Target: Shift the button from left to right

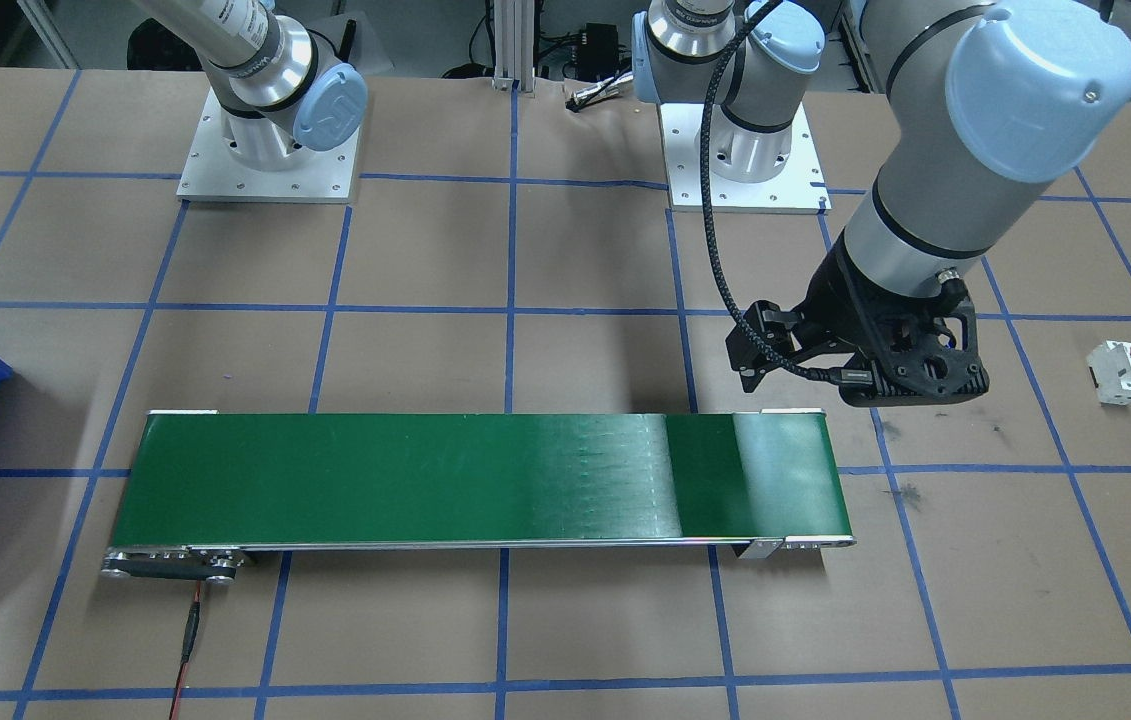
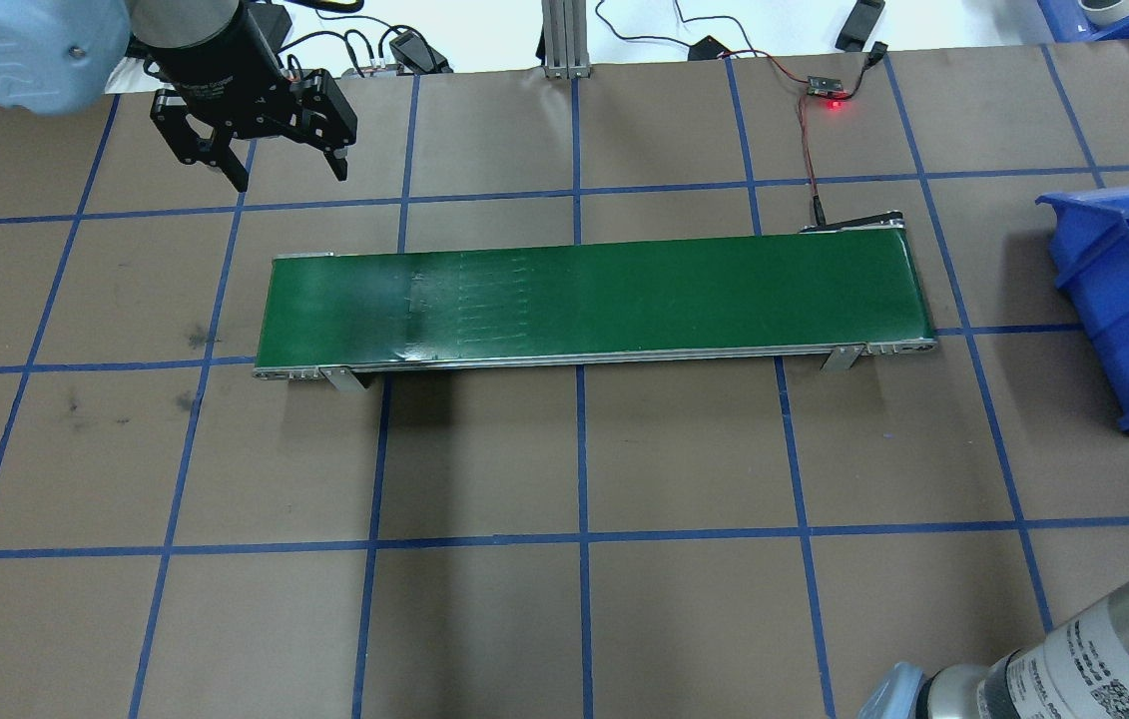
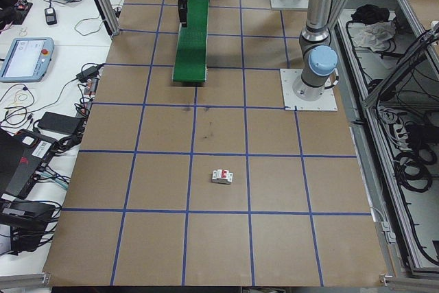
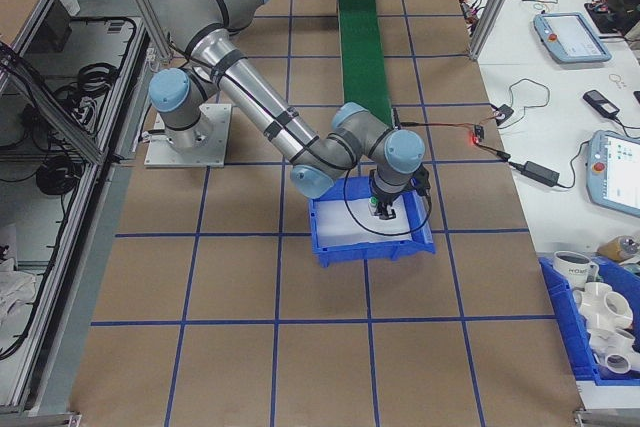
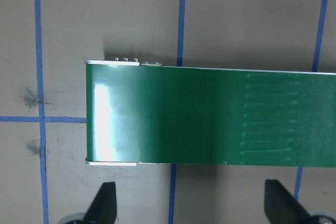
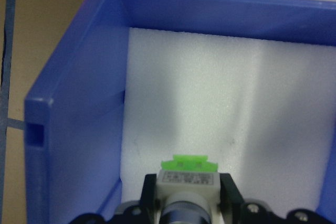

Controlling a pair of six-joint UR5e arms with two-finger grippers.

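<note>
The button (image 6: pixel 188 176), a green cap on a white body, sits between the two black fingers of my right gripper (image 6: pixel 188 195), which is shut on it. In the right wrist view it hangs just above the white foam floor (image 6: pixel 220 87) of the blue bin (image 6: pixel 79 103). The exterior right view has that gripper (image 4: pixel 383 209) reaching down into the bin (image 4: pixel 370 245). My left gripper (image 2: pixel 289 178) stands open with nothing in it, high up by the long side of the green conveyor belt (image 2: pixel 624 295), near its left end. Its two fingertips show below the belt in the left wrist view.
A white circuit breaker with red levers (image 1: pixel 1122 372) lies on the brown paper at the robot's far left. The belt (image 1: pixel 425 475) carries nothing. A red and black wire (image 2: pixel 804 130) runs from the belt's right end to a lit board at the table's far edge.
</note>
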